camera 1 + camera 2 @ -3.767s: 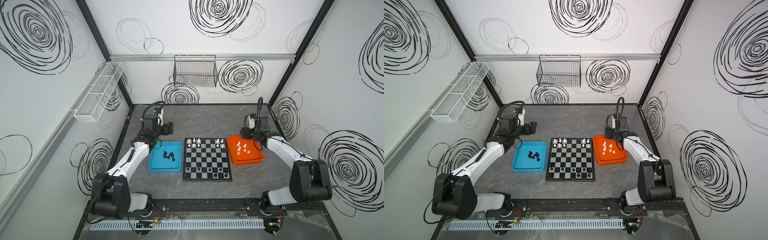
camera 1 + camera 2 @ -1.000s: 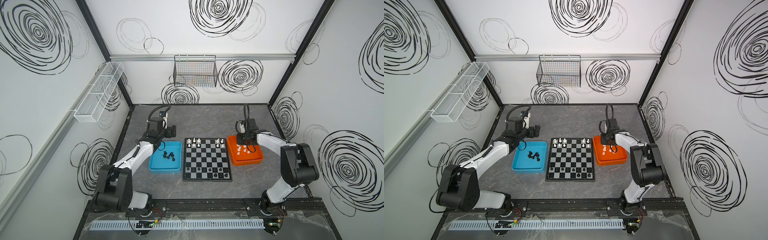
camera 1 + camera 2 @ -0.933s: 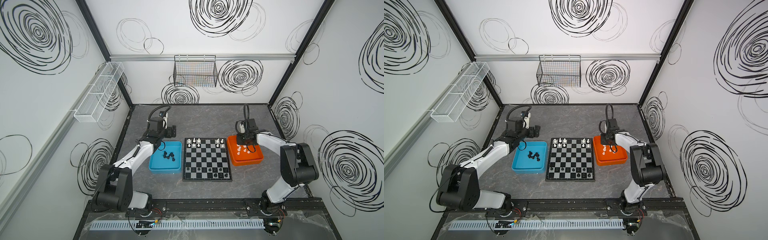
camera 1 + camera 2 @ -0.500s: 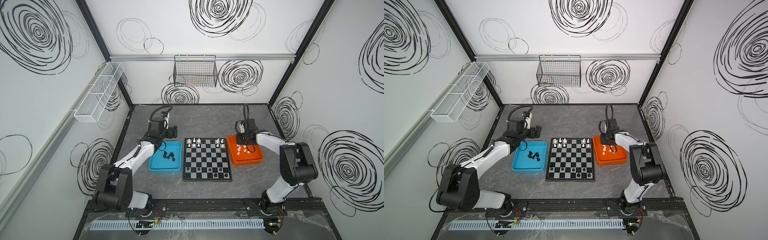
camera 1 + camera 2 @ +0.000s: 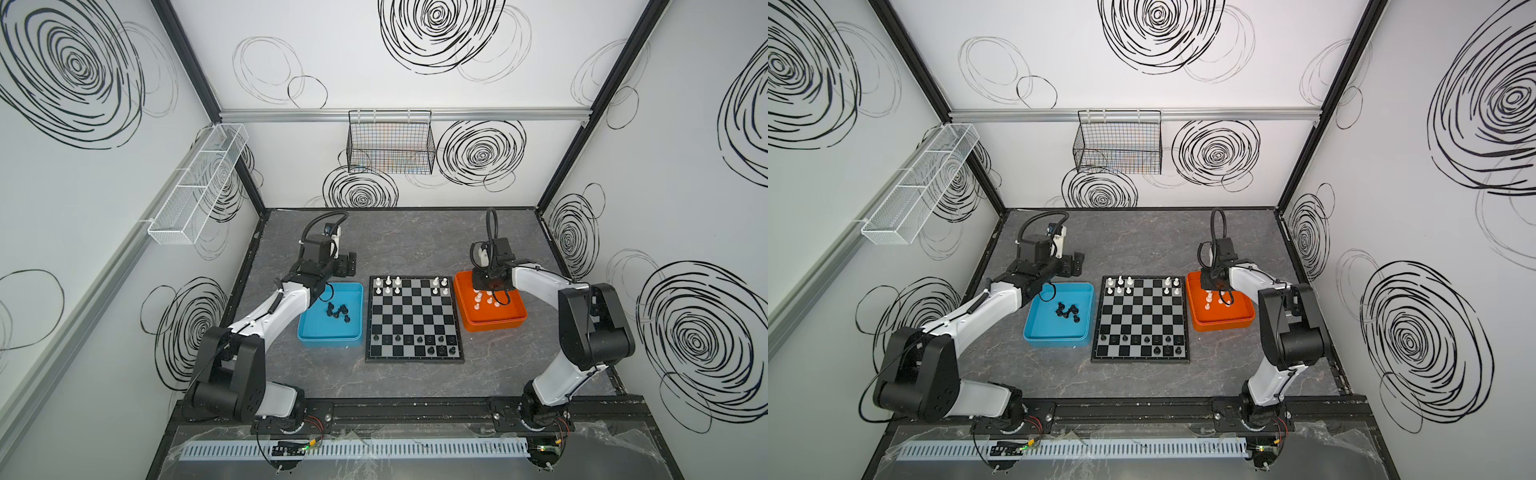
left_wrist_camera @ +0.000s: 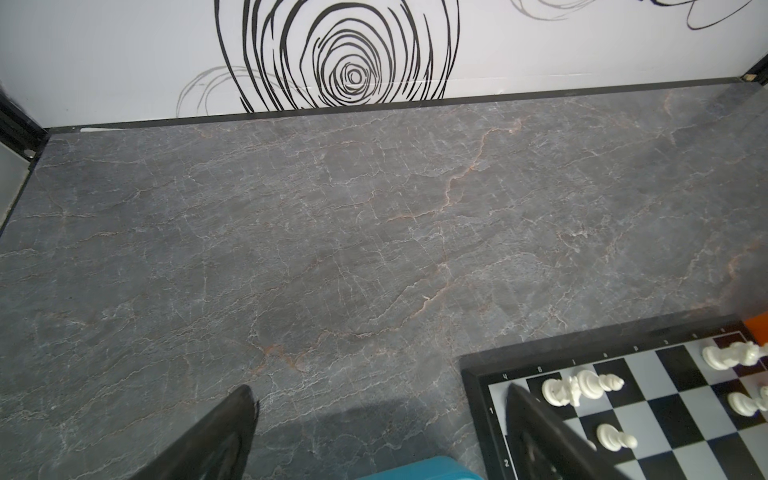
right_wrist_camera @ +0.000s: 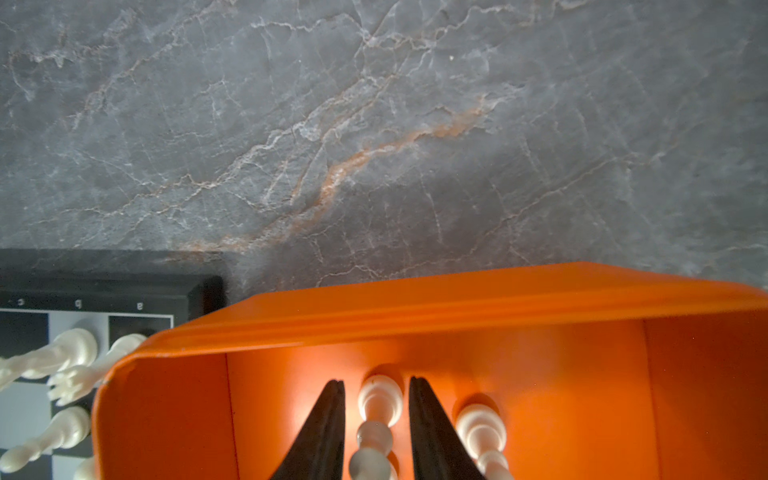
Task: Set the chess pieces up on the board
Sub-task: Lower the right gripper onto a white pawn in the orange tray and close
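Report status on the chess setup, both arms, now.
Left gripper open, empty, hovering beyond blue tray. Right gripper jaws straddling a white piece in orange tray; grip unconfirmed. Board partly set. In the way: another white piece close alongside.

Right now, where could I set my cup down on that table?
Bare table lies behind the board up to the back wall, and in front of it. The board's middle rows are free too. Crowded: its end rows, the blue tray, and the orange tray with the right gripper inside.
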`<action>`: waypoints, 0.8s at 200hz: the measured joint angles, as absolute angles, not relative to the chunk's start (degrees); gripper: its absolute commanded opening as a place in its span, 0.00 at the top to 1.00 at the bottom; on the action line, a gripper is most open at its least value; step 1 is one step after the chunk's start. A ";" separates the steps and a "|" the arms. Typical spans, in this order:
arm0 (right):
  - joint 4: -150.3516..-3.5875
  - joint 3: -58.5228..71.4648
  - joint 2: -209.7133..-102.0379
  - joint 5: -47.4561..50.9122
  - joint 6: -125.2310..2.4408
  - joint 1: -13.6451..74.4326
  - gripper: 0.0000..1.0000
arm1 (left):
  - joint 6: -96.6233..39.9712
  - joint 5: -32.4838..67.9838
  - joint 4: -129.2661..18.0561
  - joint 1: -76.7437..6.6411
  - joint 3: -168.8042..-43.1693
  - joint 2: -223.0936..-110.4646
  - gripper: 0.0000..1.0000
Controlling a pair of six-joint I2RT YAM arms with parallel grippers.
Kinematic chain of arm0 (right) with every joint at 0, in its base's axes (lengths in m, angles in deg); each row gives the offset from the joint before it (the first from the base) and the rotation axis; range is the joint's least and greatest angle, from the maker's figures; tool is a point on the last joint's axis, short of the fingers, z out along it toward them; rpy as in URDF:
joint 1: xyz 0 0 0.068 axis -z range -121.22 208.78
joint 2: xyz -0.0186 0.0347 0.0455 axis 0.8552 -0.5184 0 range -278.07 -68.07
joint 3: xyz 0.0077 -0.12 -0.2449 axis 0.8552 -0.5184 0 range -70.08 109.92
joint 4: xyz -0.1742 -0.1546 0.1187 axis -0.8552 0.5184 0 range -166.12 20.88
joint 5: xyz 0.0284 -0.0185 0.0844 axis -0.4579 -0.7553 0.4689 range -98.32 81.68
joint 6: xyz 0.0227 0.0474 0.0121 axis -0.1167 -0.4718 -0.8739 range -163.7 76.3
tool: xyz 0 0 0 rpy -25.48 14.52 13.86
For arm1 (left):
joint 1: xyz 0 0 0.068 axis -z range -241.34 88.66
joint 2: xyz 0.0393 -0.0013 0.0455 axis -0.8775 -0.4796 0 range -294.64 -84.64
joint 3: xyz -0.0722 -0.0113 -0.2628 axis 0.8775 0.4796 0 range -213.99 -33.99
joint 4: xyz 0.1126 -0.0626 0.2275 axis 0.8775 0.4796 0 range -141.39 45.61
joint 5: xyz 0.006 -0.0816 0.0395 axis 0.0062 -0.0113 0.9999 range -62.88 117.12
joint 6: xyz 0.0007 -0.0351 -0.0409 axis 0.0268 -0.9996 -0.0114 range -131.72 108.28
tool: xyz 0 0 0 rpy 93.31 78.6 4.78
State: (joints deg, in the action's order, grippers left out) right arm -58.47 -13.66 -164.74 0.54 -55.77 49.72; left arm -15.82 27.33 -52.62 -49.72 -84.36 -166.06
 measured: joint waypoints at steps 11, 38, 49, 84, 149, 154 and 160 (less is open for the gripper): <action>-58.45 -13.66 -164.78 0.54 -55.77 49.72 0.71 | -15.75 27.39 -52.58 -49.57 -84.36 -166.06 0.04; -58.43 -13.66 -164.82 0.56 -55.97 49.72 0.75 | -15.73 27.44 -52.36 -49.26 -84.36 -166.06 0.04; -58.43 -13.66 -164.82 0.58 -55.99 49.72 0.77 | -15.73 27.46 -52.29 -49.22 -84.36 -166.06 0.04; -58.14 -13.64 -164.82 0.71 -55.97 49.72 0.79 | -15.73 27.55 -52.27 -49.11 -84.36 -166.09 0.04; -54.82 -11.76 -164.69 0.10 -55.90 49.72 0.79 | -15.73 27.61 -52.23 -48.81 -84.40 -166.33 0.04; -54.69 -11.60 -164.63 0.04 -55.88 49.72 0.79 | -15.73 27.61 -52.23 -48.78 -84.40 -166.33 0.04; -54.43 -11.39 -164.52 -0.05 -55.82 49.72 0.79 | -15.73 27.61 -52.20 -48.74 -84.40 -166.33 0.04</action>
